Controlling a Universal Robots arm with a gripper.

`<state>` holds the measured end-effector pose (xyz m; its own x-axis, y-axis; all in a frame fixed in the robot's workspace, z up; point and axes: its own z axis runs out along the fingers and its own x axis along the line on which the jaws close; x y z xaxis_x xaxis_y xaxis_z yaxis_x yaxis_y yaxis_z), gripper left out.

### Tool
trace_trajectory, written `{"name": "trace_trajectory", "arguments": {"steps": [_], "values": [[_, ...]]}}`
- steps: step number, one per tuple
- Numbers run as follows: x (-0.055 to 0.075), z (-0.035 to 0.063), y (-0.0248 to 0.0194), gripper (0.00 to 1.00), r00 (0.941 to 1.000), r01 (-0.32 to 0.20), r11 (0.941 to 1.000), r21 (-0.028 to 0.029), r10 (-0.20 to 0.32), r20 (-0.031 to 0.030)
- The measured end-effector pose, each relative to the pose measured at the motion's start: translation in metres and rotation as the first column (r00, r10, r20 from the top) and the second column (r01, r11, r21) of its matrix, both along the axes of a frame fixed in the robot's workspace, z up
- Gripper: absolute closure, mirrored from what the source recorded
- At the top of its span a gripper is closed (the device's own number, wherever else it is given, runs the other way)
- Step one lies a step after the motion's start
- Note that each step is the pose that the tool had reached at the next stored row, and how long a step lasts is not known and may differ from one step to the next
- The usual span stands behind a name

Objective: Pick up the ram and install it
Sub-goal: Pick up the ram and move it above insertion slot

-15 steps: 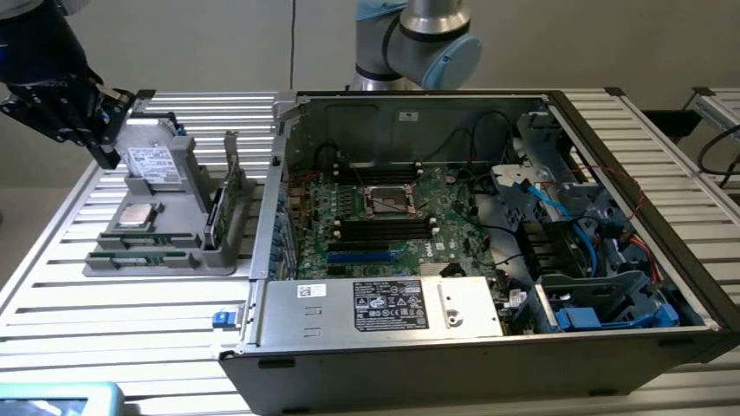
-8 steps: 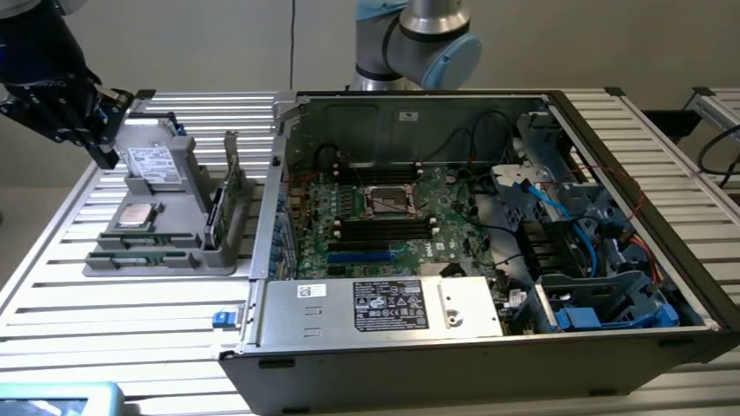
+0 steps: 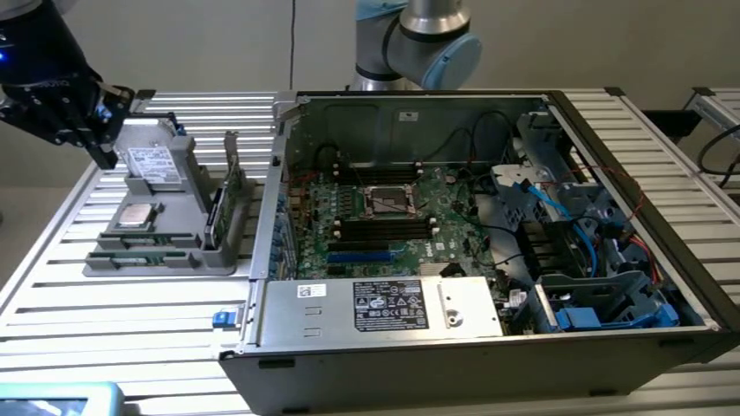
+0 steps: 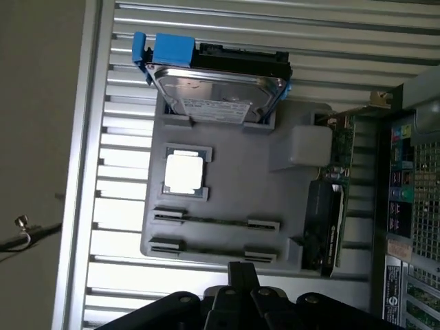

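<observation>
Two ram sticks lie edge-up in slots at one end of the grey parts holder; they show as thin green strips. In the exterior view the ram sits at the holder's near end. My gripper hangs above the holder's near end, roughly over the ram, well above it. In the wrist view the gripper appears as dark fingertips held together, shut, with nothing between them. The open computer case lies at the exterior view's right, its motherboard memory slots exposed.
The holder also carries a silver processor and an upright green card with a bracket. Inside the case are cables, a drive cage and a power supply. The slatted table extends around the holder.
</observation>
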<state>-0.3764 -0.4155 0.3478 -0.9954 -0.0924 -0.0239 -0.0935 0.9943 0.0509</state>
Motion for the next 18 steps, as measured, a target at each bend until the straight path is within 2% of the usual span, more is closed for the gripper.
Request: {"name": "trace_trajectory", "arguments": {"steps": [5, 9, 14, 18], "values": [[0.0, -0.0007, 0.0, 0.89, 0.9959, -0.091, 0.9959, 0.0, 0.091, 0.0], [0.0, -0.0011, 0.0, 0.89, 0.9866, -0.163, 0.9866, 0.0, 0.163, 0.0001], [0.0, -0.0012, 0.0, 0.89, 0.9678, -0.252, 0.9678, 0.0, 0.252, 0.0001], [0.0, -0.0012, 0.0, 0.89, 0.9467, -0.322, 0.9467, 0.0, 0.322, 0.0]]}}
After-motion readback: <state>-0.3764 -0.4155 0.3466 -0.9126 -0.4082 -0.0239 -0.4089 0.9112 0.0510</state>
